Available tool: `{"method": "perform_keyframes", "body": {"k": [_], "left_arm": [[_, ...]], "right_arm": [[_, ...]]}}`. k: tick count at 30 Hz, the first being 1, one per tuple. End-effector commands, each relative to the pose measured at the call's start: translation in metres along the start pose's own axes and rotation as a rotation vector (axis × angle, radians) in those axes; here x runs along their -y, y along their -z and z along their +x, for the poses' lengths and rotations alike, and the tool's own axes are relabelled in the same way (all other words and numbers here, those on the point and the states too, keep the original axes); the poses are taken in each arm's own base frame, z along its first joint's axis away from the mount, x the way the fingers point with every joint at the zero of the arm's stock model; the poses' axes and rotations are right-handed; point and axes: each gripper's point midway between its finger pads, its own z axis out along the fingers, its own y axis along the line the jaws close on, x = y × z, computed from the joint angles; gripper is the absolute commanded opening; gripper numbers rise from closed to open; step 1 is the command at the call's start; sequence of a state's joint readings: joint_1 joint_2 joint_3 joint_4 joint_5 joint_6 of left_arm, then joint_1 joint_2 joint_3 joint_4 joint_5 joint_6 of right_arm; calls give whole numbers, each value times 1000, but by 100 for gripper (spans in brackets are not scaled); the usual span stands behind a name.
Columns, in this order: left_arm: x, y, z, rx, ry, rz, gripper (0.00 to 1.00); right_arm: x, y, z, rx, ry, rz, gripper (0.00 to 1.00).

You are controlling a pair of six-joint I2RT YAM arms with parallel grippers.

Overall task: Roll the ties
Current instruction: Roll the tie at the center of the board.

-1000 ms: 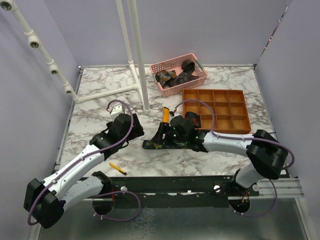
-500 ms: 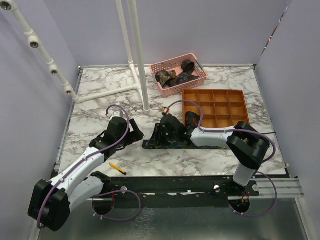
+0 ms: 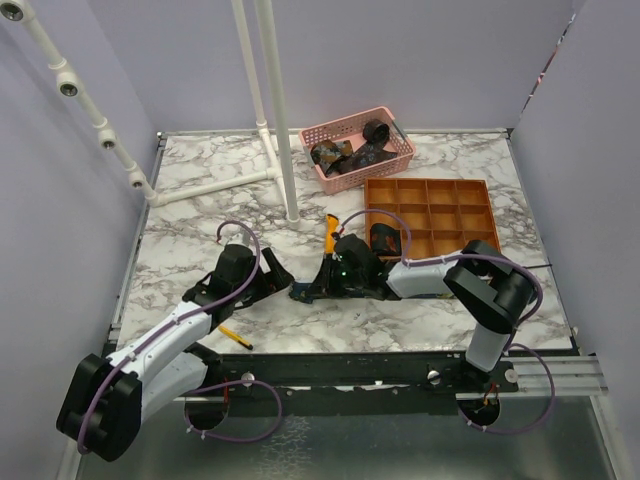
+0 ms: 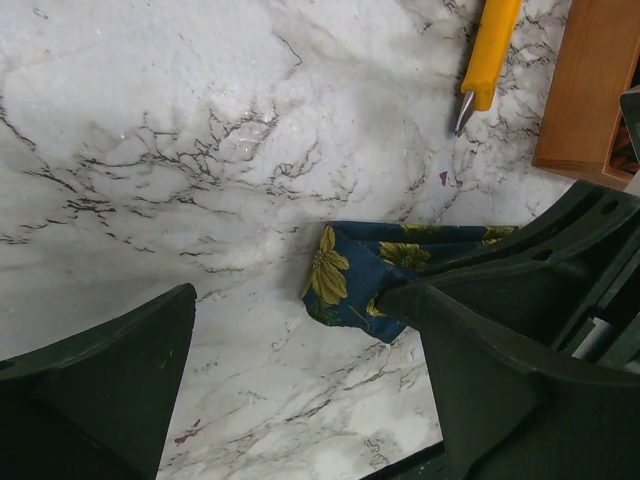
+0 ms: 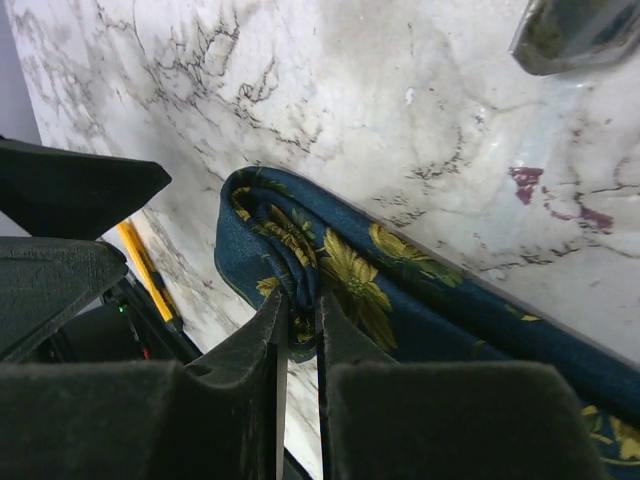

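1. The tie (image 4: 345,272), navy with yellow flowers, lies flat near the middle of the table (image 3: 200,190). Its long axis runs left to right, and the folded-over end is on the left.
2. Your right gripper (image 5: 298,315) is on that left end. Its jaws are drawn almost together, and the fold of cloth is pinched between them.
3. Your left gripper (image 4: 288,295) sits just left of the same end, jaws spread wide with nothing in them. The cloth tip lies beside its right finger; I can't tell whether they touch.
4. Here's the crux: all the unwound length stretches right from the pinch, under your right arm. I'd say the roll has to travel rightward along that axis, with your left gripper placed to steady the start.
5. Just beyond the tie lies the utility knife (image 3: 331,232).
6. Far-right of that is the orange tray (image 3: 432,181), with a wound tie (image 3: 385,238) in its near-left compartment.
7. Farther still, the pink basket (image 3: 375,172) holds more ties (image 3: 350,155).
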State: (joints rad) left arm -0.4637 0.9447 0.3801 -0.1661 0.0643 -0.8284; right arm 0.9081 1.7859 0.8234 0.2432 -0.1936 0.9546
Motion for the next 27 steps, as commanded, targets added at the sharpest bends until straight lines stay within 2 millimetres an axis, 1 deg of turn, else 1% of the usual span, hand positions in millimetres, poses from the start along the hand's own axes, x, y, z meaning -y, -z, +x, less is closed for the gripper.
{"method": "perform_keyframes", "body": {"k": [1,5,8,11,15,17,23,27], "left_arm": [[15,0,1,-3,34,96,90],[18,-5,8,-36,35,120,89],[18,-9,15,-77,35,129,86],[24,-14,17,-97,28,162,83],[22,-21,22,-138,8,148,78],[20,-26,25,-160,1,136,75],[22,-38,34,-225,-1,145,59],[20,-41,39,-253,-3,141,55]], "right_arm": [[7,0,2,-30,29,-111,11],[11,1,1,-47,67,-190,9],[7,2,1,-58,111,-248,8],[6,5,2,-62,137,-296,8],[10,9,0,-53,156,-324,7],[12,10,0,-52,167,-331,7],[19,9,3,-66,175,-338,5],[21,7,4,-68,170,-340,5]]}}
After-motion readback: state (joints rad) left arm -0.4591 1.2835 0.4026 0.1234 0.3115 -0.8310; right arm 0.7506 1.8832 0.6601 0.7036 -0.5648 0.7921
